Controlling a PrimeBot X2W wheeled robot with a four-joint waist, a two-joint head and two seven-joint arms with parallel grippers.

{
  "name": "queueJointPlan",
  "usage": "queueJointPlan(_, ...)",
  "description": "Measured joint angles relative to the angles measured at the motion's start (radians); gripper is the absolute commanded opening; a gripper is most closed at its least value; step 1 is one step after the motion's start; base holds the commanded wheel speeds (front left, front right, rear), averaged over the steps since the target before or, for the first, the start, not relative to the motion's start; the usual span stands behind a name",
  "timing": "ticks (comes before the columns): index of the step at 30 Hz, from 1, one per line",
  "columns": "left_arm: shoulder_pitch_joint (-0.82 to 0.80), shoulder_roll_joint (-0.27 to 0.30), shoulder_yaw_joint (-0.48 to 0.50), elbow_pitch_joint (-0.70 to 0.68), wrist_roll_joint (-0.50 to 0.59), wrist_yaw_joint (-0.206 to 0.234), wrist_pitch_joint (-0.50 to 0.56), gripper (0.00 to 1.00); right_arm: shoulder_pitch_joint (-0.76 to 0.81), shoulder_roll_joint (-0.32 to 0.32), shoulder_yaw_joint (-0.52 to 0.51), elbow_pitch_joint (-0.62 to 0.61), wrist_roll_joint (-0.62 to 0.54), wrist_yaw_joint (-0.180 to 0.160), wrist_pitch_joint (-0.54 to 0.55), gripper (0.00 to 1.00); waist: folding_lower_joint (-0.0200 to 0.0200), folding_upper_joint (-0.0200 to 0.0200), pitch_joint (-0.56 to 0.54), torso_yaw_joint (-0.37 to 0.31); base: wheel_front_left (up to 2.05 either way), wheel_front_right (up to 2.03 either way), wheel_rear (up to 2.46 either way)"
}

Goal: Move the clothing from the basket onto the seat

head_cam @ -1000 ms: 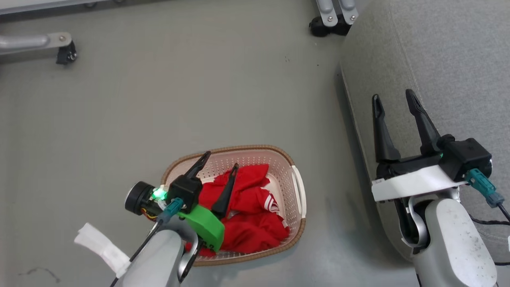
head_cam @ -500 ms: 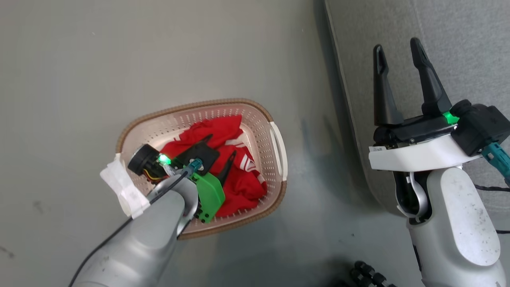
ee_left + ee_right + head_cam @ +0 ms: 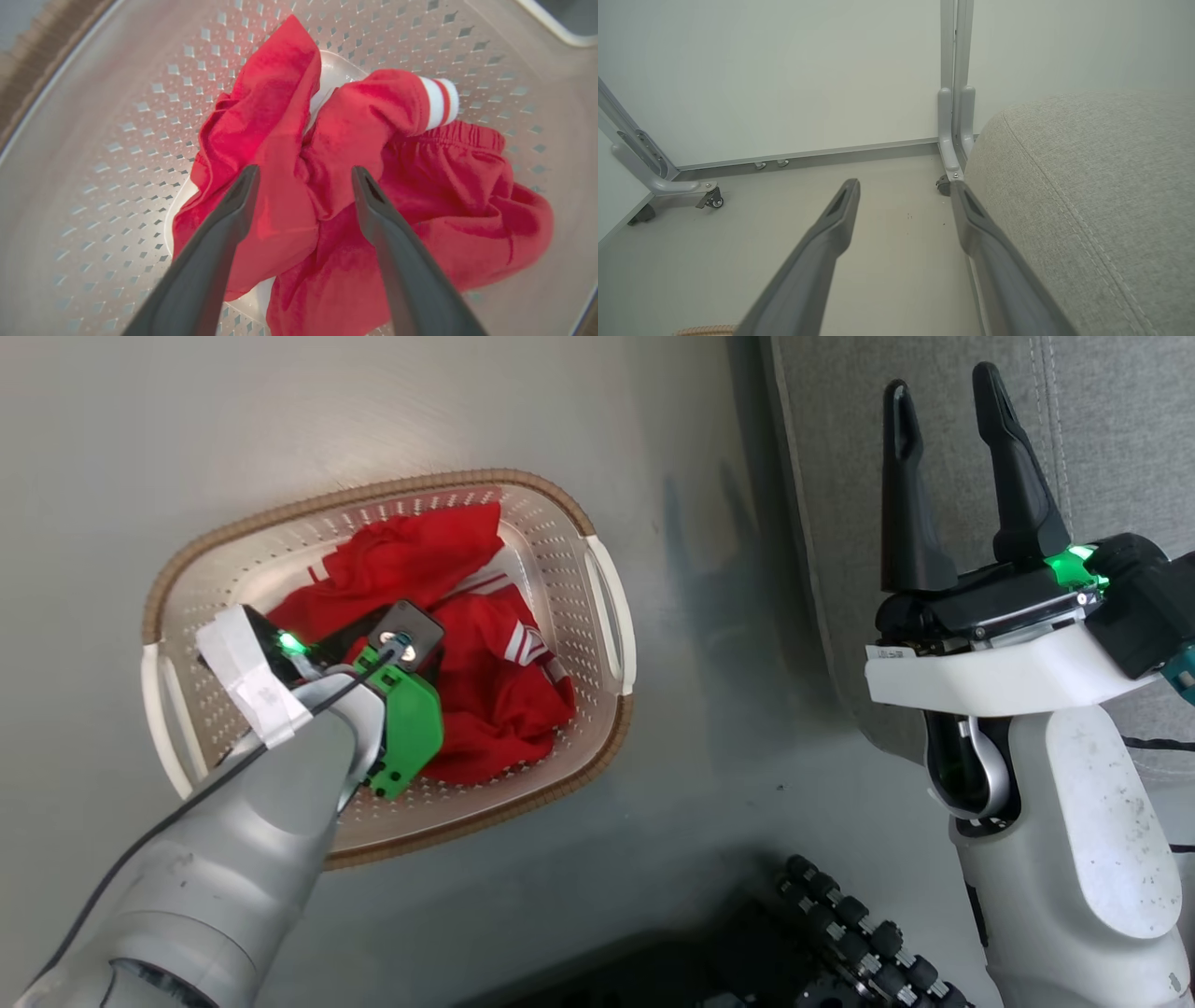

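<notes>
Head view shows the basket (image 3: 609, 616) standing on the grey floor (image 3: 280, 411) to the left of the seat (image 3: 1111, 439), with a strip of floor between them. The clothing (image 3: 490, 686) lies crumpled inside the basket, bright red with white stripe trim showing in places. The left arm (image 3: 243, 821) reaches down into the basket from the lower left. In the left wrist view the left gripper (image 3: 304, 170) points straight at the heap, its two dark fingers spread wide to either side of a raised fold of red fabric and holding nothing. Whether the tips touch the cloth cannot be told. The right gripper (image 3: 941, 383) is held up at the right over the seat's near edge, jaws wide apart and empty. In the right wrist view its fingers point across the floor beside the seat's rounded, stitched corner, toward a grey metal frame (image 3: 951, 116) on castors against a pale wall (image 3: 784, 70).
</notes>
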Motion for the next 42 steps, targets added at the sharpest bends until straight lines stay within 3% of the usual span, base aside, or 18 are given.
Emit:
queueJointPlan(5,-0.038,0.015,-0.019,0.04,0.013,0.009,0.027,1.0,-0.005,0.0,0.009,-0.004,0.016,0.0,0.0,1.0,0.0,0.0,0.047,-0.021,0.0,0.0,0.0)
queueJointPlan(13,-0.074,0.037,-0.028,0.068,0.017,0.065,0.049,1.0,-0.014,0.0,0.021,-0.005,0.029,0.0,0.0,1.0,0.0,0.0,0.094,-0.04,0.0,0.0,0.0)
queueJointPlan(26,-0.109,0.072,-0.038,0.085,0.01,0.077,0.091,1.0,-0.03,0.0,0.043,-0.012,0.05,0.0,0.0,1.0,-0.0001,0.0,0.146,-0.066,0.0,0.0,0.0)
queueJointPlan(27,-0.109,0.074,-0.037,0.086,0.007,0.076,0.103,0.86,-0.03,0.0,0.043,-0.012,0.05,0.0,0.0,1.0,-0.0001,0.0,0.149,-0.069,0.0,0.0,0.0)
queueJointPlan(29,-0.11,0.076,-0.038,0.087,0.002,0.073,0.108,0.0,-0.03,0.0,0.043,-0.013,0.051,0.0,0.0,1.0,-0.0001,0.0,0.153,-0.074,0.0,0.0,0.0)
queueJointPlan(36,-0.11,0.077,-0.055,0.091,0.002,0.076,0.092,0.0,-0.031,0.0,0.038,-0.012,0.051,0.0,0.0,1.0,-0.0001,0.0,0.146,-0.075,0.0,0.0,0.0)
queueJointPlan(42,-0.104,0.059,-0.06,0.09,-0.006,0.072,0.018,0.0,-0.031,0.0,0.031,-0.008,0.04,0.0,0.0,1.0,-0.0001,0.0,0.114,-0.065,0.0,0.0,0.0)
